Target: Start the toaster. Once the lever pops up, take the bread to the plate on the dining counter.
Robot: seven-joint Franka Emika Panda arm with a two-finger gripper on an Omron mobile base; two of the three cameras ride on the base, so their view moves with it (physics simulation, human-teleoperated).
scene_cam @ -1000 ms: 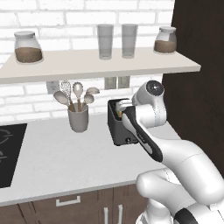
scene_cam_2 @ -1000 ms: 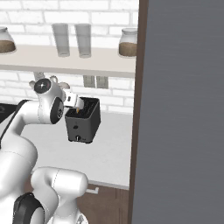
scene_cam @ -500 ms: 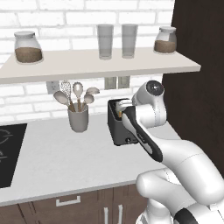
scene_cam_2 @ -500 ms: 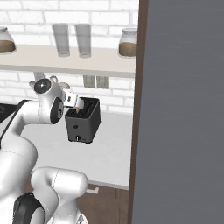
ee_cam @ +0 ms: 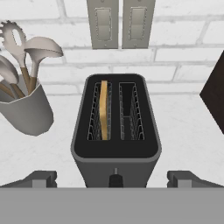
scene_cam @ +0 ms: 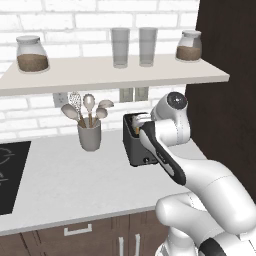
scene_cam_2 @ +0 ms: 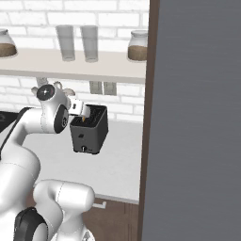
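Observation:
The dark toaster [scene_cam: 134, 147] [scene_cam_2: 89, 132] [ee_cam: 116, 131] stands on the white worktop against the brick wall. The bread [ee_cam: 103, 109] stands on edge in its left slot, and the right slot holds nothing. The small dark lever [ee_cam: 115, 179] sits low on the front face. My gripper [ee_cam: 113, 179] [scene_cam: 141, 121] [scene_cam_2: 79, 108] hovers just above the toaster's front edge and points down. It is open, with the fingertips [ee_cam: 40, 178] spread wider than the toaster and nothing between them. The plate and the dining counter are out of view.
A grey utensil crock [scene_cam: 90, 136] [ee_cam: 26, 109] stands left of the toaster. Two light switches [ee_cam: 120, 22] are behind the toaster, under a shelf [scene_cam: 115, 75] with glasses and jars. A black cooktop [scene_cam: 10, 170] lies far left. A tall dark panel [scene_cam_2: 197, 117] closes the right side.

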